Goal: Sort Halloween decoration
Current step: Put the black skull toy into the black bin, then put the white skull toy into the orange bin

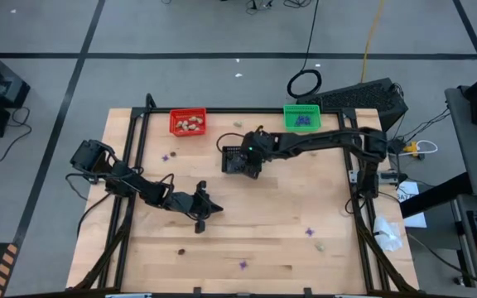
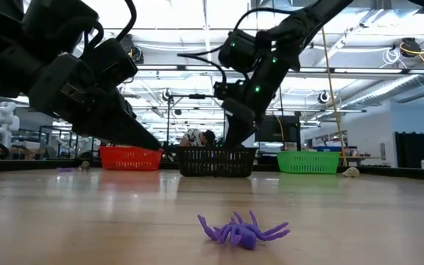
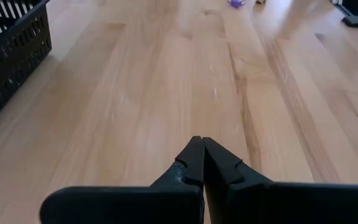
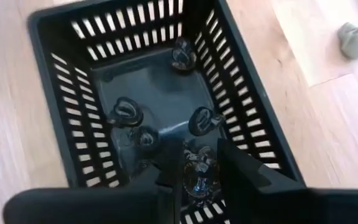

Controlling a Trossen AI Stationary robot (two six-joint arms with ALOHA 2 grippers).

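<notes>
The decorations are tiny trinkets. Dark bits (image 4: 125,112) lie in the black basket (image 1: 236,159). Beige lumps (image 1: 189,124) lie in the red basket (image 1: 188,122), and purple ones (image 1: 303,121) lie in the green basket (image 1: 301,117). Loose purple spiders (image 1: 309,233) (image 2: 241,230), a beige lump (image 1: 320,245) and a brown bit (image 1: 181,251) lie on the table. My right gripper (image 4: 199,163) reaches down into the black basket with a dark bit (image 4: 197,174) between its fingers. My left gripper (image 3: 201,143) is shut and empty, low over bare wood at mid-table (image 1: 205,207). My right gripper pinches the dark shiny bit (image 4: 197,177) between its two fingers, coming from above and pointing down into the black basket. The bit sits just over the basket floor at its near end. I cannot tell whether it touches the floor.
The table's wooden top (image 1: 255,223) has bare room between the loose trinkets. A purple one (image 1: 166,156) lies at the left, another (image 1: 243,265) near the front edge, and a beige lump (image 4: 357,38) lies beside the black basket. Black frame rails (image 1: 127,165) run along the sides.
</notes>
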